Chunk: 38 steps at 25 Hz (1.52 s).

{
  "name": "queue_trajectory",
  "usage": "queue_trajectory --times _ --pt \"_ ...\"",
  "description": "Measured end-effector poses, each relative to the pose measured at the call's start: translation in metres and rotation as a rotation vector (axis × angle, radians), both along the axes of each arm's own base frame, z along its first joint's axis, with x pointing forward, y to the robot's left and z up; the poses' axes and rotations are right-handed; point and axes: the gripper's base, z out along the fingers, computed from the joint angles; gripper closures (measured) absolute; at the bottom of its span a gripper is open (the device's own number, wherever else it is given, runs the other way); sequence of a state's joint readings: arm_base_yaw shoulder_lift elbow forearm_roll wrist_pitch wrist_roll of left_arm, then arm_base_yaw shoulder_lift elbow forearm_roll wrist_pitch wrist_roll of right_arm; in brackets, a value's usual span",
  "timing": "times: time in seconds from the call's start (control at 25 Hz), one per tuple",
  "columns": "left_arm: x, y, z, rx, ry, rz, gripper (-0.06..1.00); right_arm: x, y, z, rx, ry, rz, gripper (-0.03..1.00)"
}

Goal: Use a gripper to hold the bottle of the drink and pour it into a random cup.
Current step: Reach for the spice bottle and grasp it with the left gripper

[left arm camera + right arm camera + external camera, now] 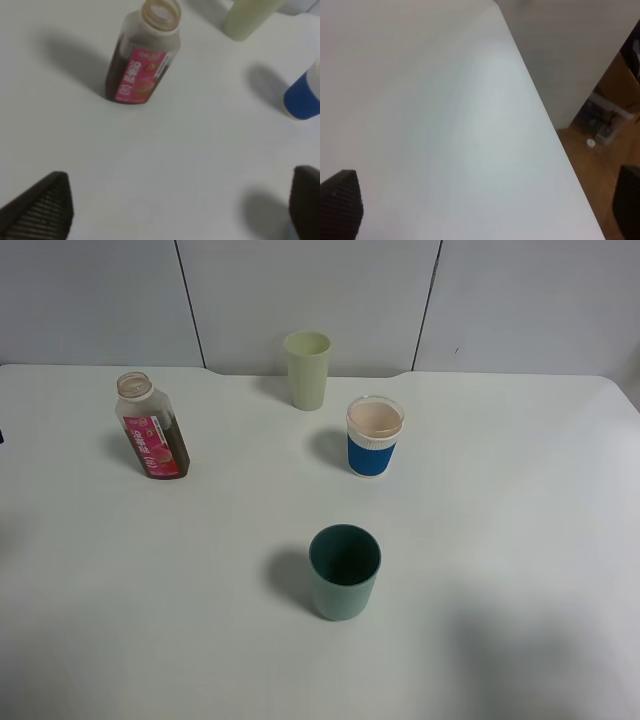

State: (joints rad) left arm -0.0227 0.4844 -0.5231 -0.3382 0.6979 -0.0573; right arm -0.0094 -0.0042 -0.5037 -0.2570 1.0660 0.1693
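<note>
White table [500,590]: bottle [152,427] holds brown drink; teal cup [344,571] empty.

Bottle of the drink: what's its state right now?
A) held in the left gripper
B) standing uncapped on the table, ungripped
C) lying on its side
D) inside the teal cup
B: the bottle of the drink stands on its base on the table, mouth open, with the left gripper open and short of it.

High overview, left-wrist closeup, shared bottle [152,435]
</note>
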Motion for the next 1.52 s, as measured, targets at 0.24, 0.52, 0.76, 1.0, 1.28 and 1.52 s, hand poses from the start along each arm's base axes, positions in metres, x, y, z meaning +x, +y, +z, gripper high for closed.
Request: queue_trajectory --times 0.24,0.52,0.76,1.0,1.28,1.52 --pt "0.000 -0.002 0.001 -0.038 -0.001 -0.009 0.15 0.000 0.000 0.000 0.000 0.000 0.000 -0.03" --pt "-0.002 -0.012 0.003 -0.068 -0.011 -0.109 0.19 0.000 0.000 0.000 0.000 0.000 0.000 -0.03" --pt "0.004 -0.027 -0.003 -0.069 0.054 -0.268 0.19 0.000 0.000 0.000 0.000 0.000 0.000 -0.03" --pt "0.020 -0.048 -0.014 -0.092 0.151 -0.393 0.19 0.000 0.000 0.000 0.000 0.000 0.000 -0.03" --pt "0.047 -0.076 -0.027 -0.103 0.148 -0.421 0.19 0.000 0.000 0.000 0.000 0.000 0.000 -0.03" --pt "0.066 -0.097 -0.037 -0.102 0.098 -0.394 0.19 0.000 0.000 0.000 0.000 0.000 0.000 -0.03"
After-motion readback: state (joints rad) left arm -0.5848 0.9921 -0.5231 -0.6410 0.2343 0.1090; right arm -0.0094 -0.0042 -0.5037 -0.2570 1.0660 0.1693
